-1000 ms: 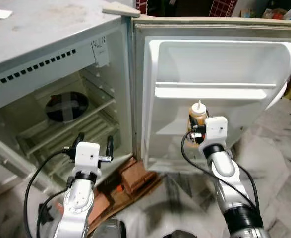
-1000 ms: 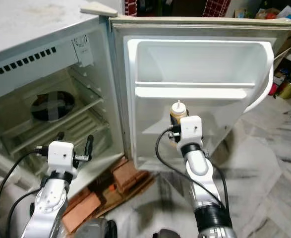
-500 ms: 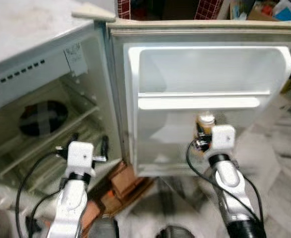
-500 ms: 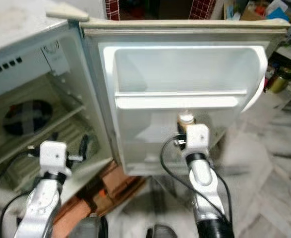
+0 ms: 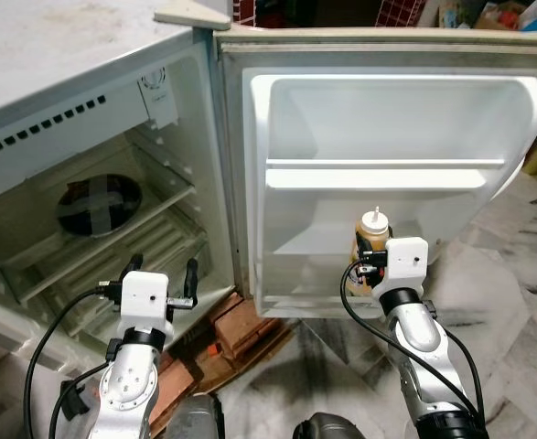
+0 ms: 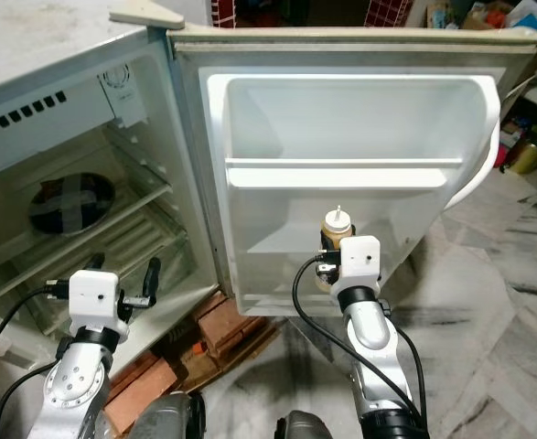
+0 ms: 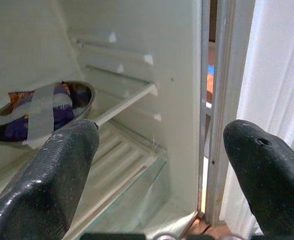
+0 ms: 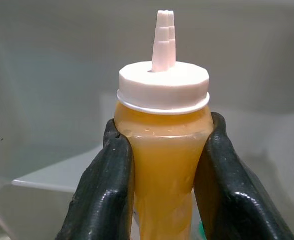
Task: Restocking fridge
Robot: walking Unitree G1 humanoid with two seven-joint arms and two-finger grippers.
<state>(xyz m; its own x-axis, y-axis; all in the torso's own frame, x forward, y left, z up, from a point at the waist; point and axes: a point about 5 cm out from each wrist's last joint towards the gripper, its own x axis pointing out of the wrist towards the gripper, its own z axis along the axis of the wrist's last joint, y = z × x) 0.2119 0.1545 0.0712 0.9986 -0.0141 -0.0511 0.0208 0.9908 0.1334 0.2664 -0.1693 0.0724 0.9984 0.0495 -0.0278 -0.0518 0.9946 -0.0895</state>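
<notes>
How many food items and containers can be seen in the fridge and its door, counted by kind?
Squeeze bottle of yellow sauce, held by the right end effector at the lower door shelf: 1
Metal bowl covered with taped wrap, on a shelf inside the fridge: 1
Total: 2

Right gripper (image 8: 162, 165) at right, arm extended forward, fingers (image 8: 104, 190) clamped on sauce bottle (image 8: 162, 150). Left gripper (image 7: 159, 165) at near left, fingers spread, holding nothing.
</notes>
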